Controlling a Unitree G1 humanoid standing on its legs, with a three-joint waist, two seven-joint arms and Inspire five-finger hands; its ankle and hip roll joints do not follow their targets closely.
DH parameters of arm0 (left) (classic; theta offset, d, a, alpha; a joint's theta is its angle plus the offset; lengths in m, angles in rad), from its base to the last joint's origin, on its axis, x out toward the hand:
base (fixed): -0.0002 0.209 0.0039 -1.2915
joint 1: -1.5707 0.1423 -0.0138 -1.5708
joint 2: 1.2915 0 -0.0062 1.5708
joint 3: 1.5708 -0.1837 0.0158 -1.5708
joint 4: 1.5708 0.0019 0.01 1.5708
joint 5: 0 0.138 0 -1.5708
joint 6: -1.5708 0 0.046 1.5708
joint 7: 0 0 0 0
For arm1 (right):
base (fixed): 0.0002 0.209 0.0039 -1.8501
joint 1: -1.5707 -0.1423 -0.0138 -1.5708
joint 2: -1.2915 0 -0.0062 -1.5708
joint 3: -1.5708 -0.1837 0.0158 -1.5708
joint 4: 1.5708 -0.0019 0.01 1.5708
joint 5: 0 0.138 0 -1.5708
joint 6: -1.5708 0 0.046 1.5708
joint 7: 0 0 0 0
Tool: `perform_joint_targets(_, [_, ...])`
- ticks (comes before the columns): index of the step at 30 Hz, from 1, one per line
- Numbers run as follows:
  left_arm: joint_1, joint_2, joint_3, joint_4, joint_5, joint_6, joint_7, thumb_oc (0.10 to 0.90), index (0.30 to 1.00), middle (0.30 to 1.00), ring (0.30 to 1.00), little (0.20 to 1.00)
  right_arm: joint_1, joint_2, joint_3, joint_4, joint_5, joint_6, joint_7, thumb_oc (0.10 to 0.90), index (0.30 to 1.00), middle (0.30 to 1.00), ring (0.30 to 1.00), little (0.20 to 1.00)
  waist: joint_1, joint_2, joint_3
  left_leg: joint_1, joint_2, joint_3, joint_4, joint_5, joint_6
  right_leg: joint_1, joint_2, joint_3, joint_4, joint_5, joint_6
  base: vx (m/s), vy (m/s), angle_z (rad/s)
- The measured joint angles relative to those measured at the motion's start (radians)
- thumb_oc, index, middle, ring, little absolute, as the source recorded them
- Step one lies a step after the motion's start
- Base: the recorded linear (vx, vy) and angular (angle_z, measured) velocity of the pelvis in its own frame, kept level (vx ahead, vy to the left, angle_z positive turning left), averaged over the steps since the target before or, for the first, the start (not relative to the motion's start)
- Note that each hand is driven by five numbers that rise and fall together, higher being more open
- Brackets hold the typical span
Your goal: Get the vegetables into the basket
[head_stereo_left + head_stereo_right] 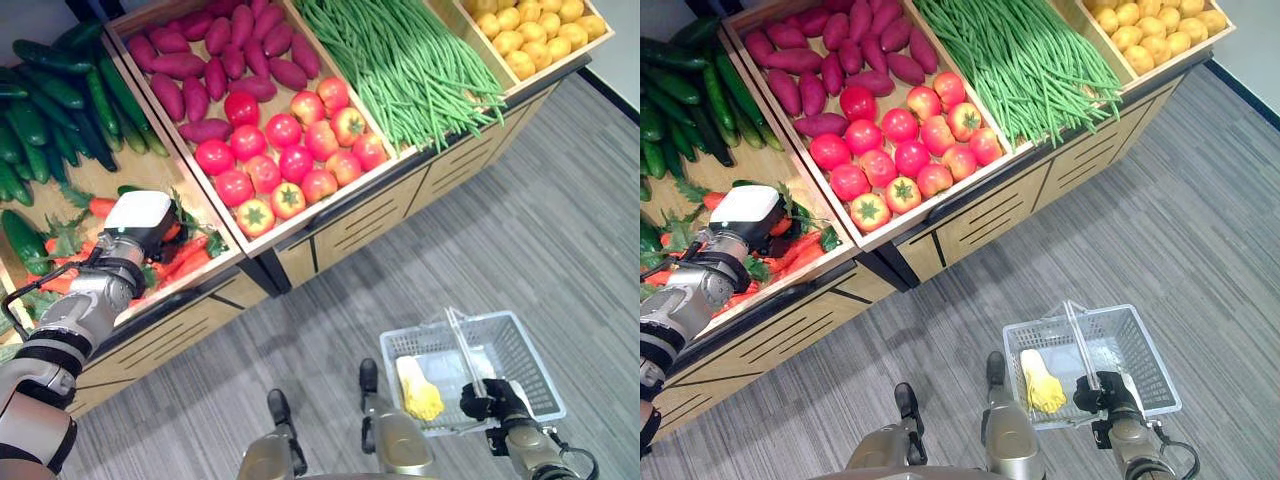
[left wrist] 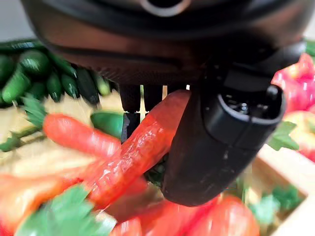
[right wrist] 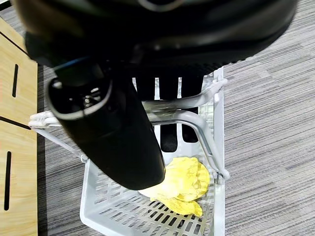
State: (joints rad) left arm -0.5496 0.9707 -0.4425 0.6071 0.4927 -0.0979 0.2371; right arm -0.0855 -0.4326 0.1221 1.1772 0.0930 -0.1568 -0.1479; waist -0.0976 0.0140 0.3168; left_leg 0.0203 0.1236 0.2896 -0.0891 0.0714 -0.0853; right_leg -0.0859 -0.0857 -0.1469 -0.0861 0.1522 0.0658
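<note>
My left hand (image 1: 138,222) reaches into the carrot bin of the wooden stand. In the left wrist view an orange carrot (image 2: 138,152) lies between the thumb (image 2: 221,142) and the fingers (image 2: 130,101), which close round it. More carrots (image 1: 188,262) with green tops lie around the hand. My right hand (image 1: 492,402) is low over the floor, its fingers (image 3: 170,98) curled round the handle of a light grey plastic basket (image 1: 540,385). Inside the basket lies one yellow vegetable (image 3: 184,184).
The stand also holds cucumbers (image 1: 50,110), purple sweet potatoes (image 1: 215,60), tomatoes (image 1: 290,150), green beans (image 1: 410,65) and yellow produce (image 1: 530,30), the sweet potatoes and tomatoes sharing one bin. The stand's wooden front (image 1: 350,225) runs between the bins and the grey carpet (image 1: 560,220).
</note>
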Motion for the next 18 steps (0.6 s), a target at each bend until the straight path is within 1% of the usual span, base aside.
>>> perform_joint_targets(7, [0.002, 0.072, 0.002, -0.074, 0.004, -0.025, 0.0, 0.4, 0.3, 0.3, 0.3, 0.3, 0.012, 0.0, -0.005, -0.004, 0.0, 0.0, 0.003, 0.4, 0.3, 0.3, 0.3, 0.3, 0.0, 0.0, -0.005, 0.015, 0.0, -0.001, 0.0, 0.0, 0.0, 0.014, 0.0, 0.001, 0.0, 0.002, -0.002, 0.0, 0.0, 0.0])
perform_joint_targets(12, [0.002, 0.164, 0.002, -0.186, 0.019, -0.055, -0.025, 0.4, 0.3, 0.3, 0.3, 0.3, 0.024, 0.0, -0.026, 0.009, 0.0, 0.008, 0.016, 0.4, 0.3, 0.3, 0.3, 0.3, 0.001, -0.002, -0.013, 0.026, -0.003, -0.002, 0.0, 0.001, 0.001, 0.026, -0.003, 0.0, 0.0, 0.003, -0.002, 0.0, 0.0, 0.0])
perform_joint_targets(18, [0.007, 0.171, 0.001, -0.221, 0.032, -0.089, -0.044, 0.4, 0.3, 0.3, 0.3, 0.3, 0.049, 0.001, -0.035, 0.007, 0.0, 0.014, 0.021, 0.4, 0.3, 0.3, 0.3, 0.3, 0.001, 0.0, -0.053, 0.032, -0.003, -0.002, 0.0, 0.001, 0.001, 0.032, -0.003, 0.001, 0.0, 0.003, -0.002, 0.0, 0.0, 0.0])
